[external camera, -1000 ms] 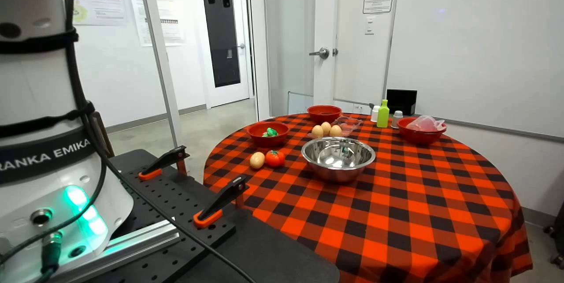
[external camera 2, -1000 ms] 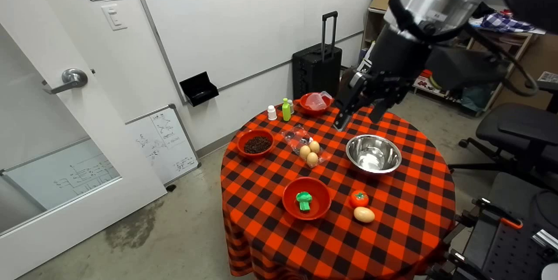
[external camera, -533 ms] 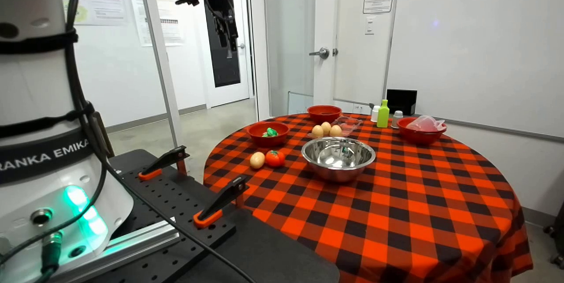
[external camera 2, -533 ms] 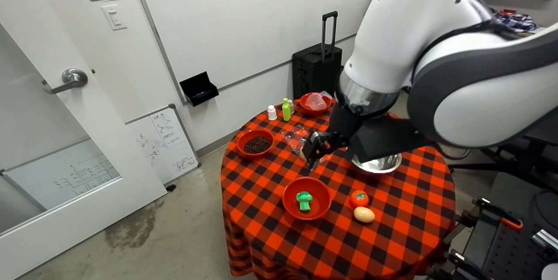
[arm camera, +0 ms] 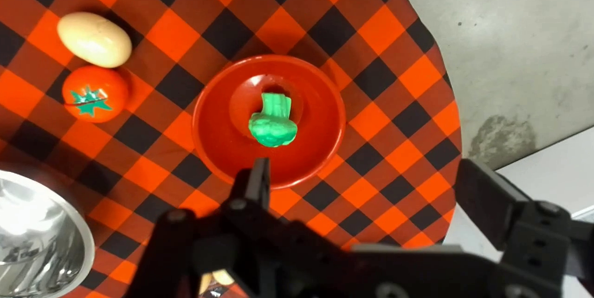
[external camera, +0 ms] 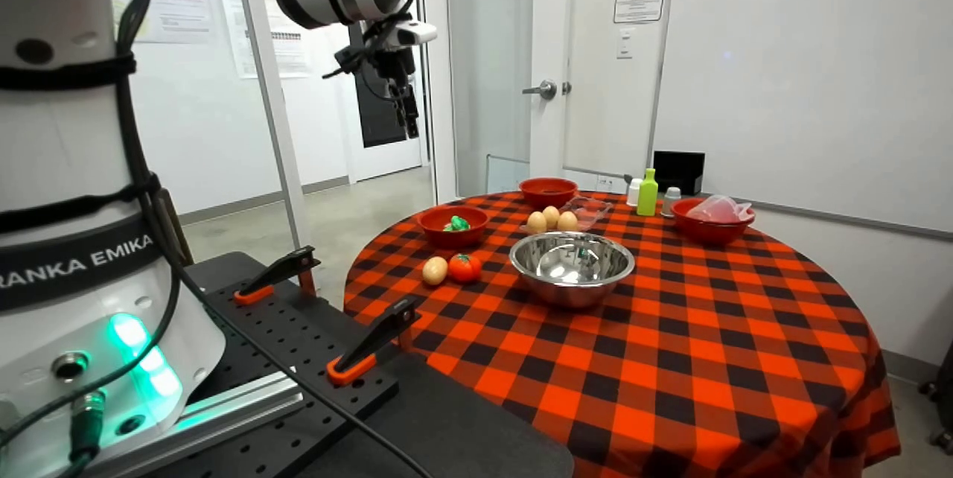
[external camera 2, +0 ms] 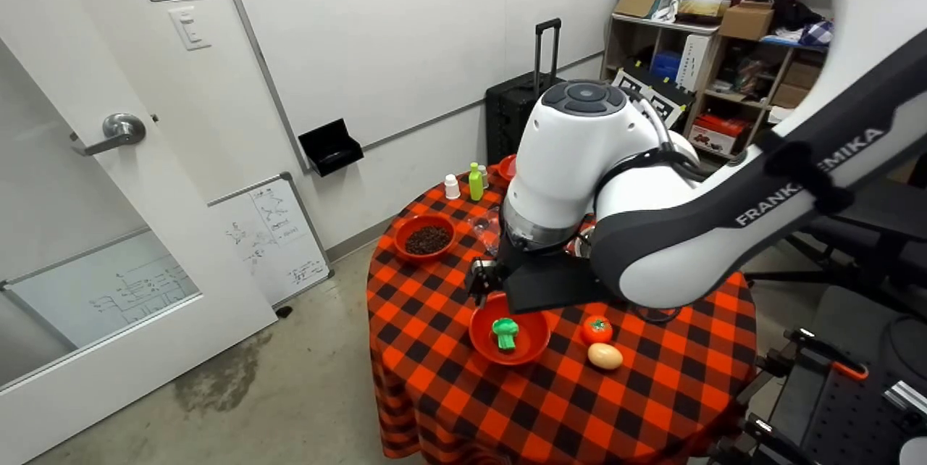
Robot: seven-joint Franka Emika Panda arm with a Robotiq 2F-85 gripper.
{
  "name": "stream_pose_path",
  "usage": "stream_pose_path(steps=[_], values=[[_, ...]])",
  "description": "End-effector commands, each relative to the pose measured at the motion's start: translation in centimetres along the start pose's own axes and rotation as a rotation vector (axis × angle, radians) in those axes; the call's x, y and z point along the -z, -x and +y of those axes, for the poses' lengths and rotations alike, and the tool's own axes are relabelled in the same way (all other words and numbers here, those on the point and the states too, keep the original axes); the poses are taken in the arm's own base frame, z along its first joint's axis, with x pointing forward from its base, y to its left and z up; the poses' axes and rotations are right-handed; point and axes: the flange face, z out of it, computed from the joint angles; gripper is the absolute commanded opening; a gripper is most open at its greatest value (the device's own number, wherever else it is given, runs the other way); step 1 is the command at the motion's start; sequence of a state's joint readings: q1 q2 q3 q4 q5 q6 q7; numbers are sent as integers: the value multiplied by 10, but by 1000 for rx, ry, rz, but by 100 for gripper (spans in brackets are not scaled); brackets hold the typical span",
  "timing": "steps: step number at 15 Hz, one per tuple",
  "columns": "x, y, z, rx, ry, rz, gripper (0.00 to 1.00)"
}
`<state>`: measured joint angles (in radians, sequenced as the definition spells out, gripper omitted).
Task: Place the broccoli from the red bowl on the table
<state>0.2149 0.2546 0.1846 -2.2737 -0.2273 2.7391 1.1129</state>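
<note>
Now shift the spread, unladen jaws left and farther off in the wrist view to straddle the broccoli (arm camera: pixel 273 124) inside the red bowl (arm camera: pixel 318 126), then descend gently, pinch, lift and set down on the worktop (arm camera: pixel 403 75). Against half a second ago, see them lower and nearer the bowl in both exterior views.

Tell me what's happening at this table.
A Franka robot arm is here to take the broccoli out of its red bowl and put it on the checkered table. Right now it holds nothing: the gripper hangs open above the table. The broccoli lies in the bowl, not yet grasped. A tomato and an egg sit side by side near that bowl, on the cloth.
</note>
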Motion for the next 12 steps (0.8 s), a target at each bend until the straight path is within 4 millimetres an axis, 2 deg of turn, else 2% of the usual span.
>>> stream_pose_path(steps=[1, 7, 12], values=[[-43, -20, -16, -50, 4, 18, 100], [-108, -44, -5, -103, 61, -5, 100], [-144, -57, 9, -159, 104, -24, 100]])
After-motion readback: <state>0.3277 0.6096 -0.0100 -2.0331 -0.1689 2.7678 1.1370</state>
